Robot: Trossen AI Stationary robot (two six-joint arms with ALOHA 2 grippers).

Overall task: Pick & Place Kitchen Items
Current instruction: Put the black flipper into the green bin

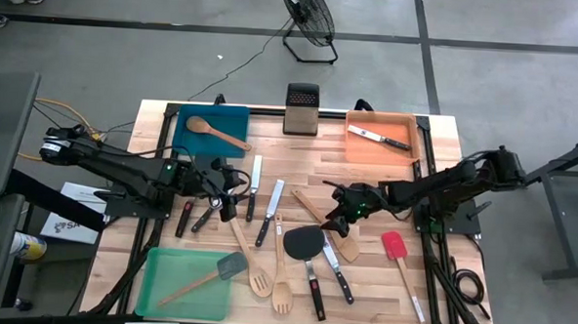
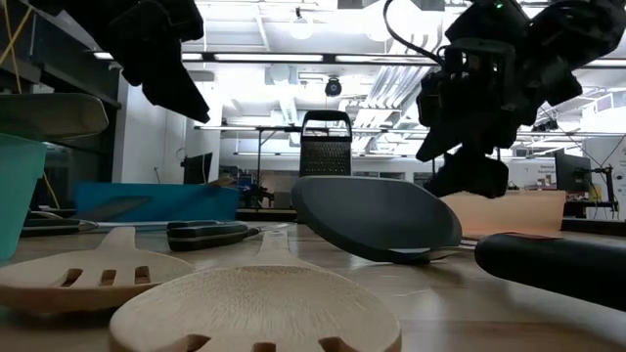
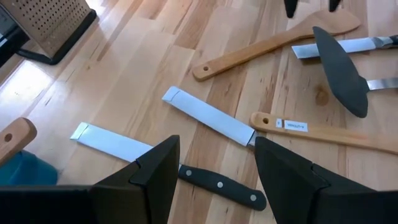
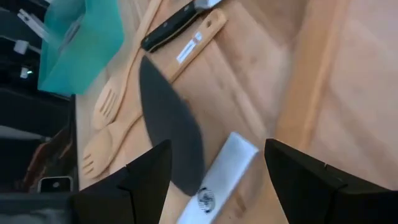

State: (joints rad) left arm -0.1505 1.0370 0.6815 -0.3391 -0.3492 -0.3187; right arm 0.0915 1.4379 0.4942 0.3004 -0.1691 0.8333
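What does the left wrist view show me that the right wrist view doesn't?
Only the left wrist view shows the box grater, two knives lying blade-out on the table, one ahead of the open left pincer and another beside it, and a wooden spatula.

Only the right wrist view shows the green tray, the wooden fork and the slotted wooden spoon, past the open right pincer.

Both show the black spatula and a labelled wooden handle.
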